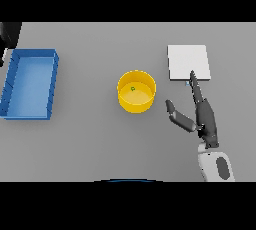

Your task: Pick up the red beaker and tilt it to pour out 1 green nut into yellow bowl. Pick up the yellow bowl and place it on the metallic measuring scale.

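Observation:
The yellow bowl [136, 92] stands upright near the middle of the grey table, with one small green nut [133, 89] inside it. To its right and a little farther back lies the flat metallic measuring scale [188, 62]. My right hand [204, 115] rests to the right of the bowl, open, fingers straight and reaching toward the scale's near edge, thumb spread toward the bowl. It holds nothing and stays apart from the bowl. No red beaker shows in view. My left hand is out of view.
A blue rectangular bin [30, 84] sits at the far left of the table. A dark object [10, 36] shows at the back left corner.

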You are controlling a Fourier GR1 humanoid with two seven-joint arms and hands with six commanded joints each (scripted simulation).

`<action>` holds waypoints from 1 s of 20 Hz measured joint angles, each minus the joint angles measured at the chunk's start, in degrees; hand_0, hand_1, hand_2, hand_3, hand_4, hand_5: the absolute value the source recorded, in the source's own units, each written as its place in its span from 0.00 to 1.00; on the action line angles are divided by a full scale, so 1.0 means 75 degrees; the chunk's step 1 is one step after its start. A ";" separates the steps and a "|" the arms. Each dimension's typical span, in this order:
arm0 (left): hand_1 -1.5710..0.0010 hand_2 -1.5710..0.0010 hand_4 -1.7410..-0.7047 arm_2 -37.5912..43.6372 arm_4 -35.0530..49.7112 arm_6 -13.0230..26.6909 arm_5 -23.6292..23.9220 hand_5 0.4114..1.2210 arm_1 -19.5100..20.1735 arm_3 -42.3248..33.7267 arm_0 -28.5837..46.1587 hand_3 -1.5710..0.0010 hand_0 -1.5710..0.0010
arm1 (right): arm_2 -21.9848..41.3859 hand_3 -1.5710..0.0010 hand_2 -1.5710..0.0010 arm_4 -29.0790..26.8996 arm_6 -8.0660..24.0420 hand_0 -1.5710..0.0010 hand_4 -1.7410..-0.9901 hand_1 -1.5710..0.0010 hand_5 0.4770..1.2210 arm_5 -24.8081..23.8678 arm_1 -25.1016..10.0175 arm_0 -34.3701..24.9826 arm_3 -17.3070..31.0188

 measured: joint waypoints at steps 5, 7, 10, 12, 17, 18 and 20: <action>0.00 0.00 0.00 0.1154 0.1799 0.0430 0.0830 1.00 0.0625 0.0564 0.1134 0.02 0.00 | -0.0090 1.00 1.00 -0.0444 0.0039 1.00 0.82 1.00 0.23 0.0348 -0.0081 -0.0053 -0.0027; 0.00 0.00 0.00 0.1450 0.2332 0.0741 0.1165 1.00 0.0741 0.0685 0.1547 0.02 0.00 | -0.0155 1.00 1.00 -0.0537 0.0013 1.00 0.79 1.00 0.25 0.0432 -0.0149 -0.0118 0.0102; 0.00 0.00 0.00 0.1964 0.3164 0.1379 0.1540 1.00 0.0909 0.0862 0.1975 0.03 0.00 | -0.0075 1.00 1.00 -0.0410 -0.0001 1.00 0.76 1.00 0.27 0.0383 -0.0125 -0.0133 0.0093; 0.00 0.00 0.00 0.2211 0.3583 0.1343 0.1758 1.00 0.0866 0.0848 0.2414 0.07 0.00 | -0.0035 1.00 1.00 -0.0367 -0.0177 1.00 0.74 1.00 0.29 0.0427 -0.0182 -0.0073 0.0065; 0.00 0.00 0.00 0.2637 0.4497 0.1333 0.2162 1.00 0.0777 0.0599 0.3370 0.12 0.00 | -0.0025 1.00 1.00 -0.0246 0.0114 1.00 0.72 1.00 0.31 0.0391 -0.0246 -0.0176 0.0086; 0.00 0.00 0.00 0.2721 0.4698 0.1268 0.2233 1.00 0.0779 0.0476 0.3580 0.12 0.00 | -0.0010 1.00 1.00 -0.0246 -0.0028 1.00 0.71 1.00 0.31 0.0389 -0.0223 -0.0151 0.0119; 0.00 0.00 0.00 0.2735 0.4974 0.1335 0.2471 1.00 0.0758 0.0212 0.4017 0.12 0.00 | -0.0020 1.00 1.00 -0.0225 -0.0130 1.00 0.72 1.00 0.30 0.0366 -0.0232 -0.0106 0.0167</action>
